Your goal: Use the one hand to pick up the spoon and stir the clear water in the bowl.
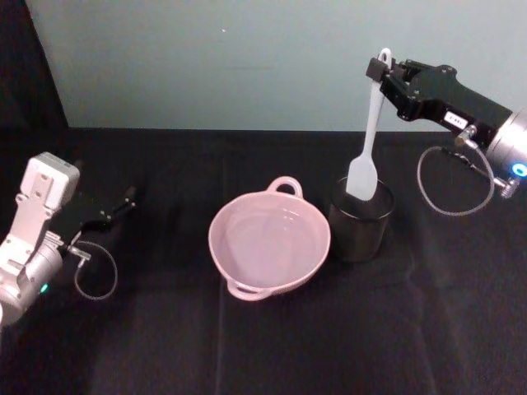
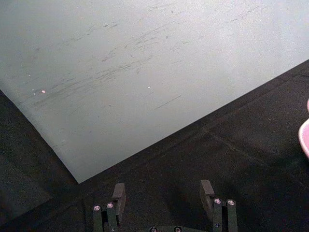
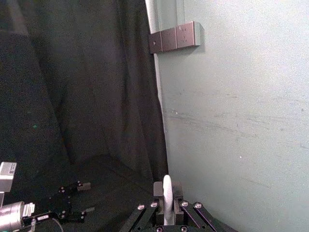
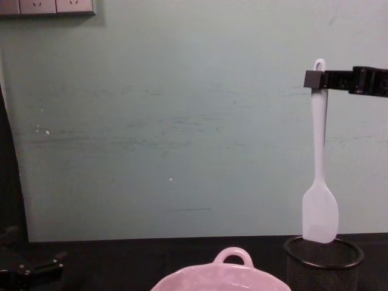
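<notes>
We see right gripper (image 1: 389, 74) at upper right of head view, clenched on spoon (image 1: 372, 136) near handle's holed end; spoon hangs upright, paddle down over black mesh cup (image 1: 360, 234), tip seemingly just at rim; pink bowl (image 1: 216, 239) at centre, just left of cup, clear water (image 1: 268, 243) glinting faintly inside; left gripper (image 1: 123, 200) at left edge, fingers (image 2: 119, 193) spread, idle, well apart from bowl.
</notes>
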Controlling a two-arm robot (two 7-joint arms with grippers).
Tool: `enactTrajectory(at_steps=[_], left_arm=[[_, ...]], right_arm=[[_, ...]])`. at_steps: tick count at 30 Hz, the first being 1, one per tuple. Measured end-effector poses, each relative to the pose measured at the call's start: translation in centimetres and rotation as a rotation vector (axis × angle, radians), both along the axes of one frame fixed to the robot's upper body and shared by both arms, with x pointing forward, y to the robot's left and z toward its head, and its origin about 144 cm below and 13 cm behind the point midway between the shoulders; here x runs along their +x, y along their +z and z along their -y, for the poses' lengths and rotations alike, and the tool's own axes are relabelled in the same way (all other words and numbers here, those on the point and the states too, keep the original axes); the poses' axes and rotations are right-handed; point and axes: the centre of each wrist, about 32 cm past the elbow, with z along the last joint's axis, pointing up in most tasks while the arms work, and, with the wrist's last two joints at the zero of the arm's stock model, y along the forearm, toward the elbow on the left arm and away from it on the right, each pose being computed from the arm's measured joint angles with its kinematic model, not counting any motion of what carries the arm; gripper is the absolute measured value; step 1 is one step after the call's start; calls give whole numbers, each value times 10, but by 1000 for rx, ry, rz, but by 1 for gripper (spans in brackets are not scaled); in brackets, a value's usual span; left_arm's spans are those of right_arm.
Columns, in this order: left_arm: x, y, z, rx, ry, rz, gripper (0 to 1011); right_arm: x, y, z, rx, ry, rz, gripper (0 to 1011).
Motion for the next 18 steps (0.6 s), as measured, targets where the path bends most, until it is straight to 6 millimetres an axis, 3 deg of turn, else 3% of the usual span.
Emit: enactTrajectory(at_steps=[18], left_arm=[[0, 0, 0, 0, 0, 0, 1011]], right_arm=[[0, -2, 0, 3, -1, 0, 109]])
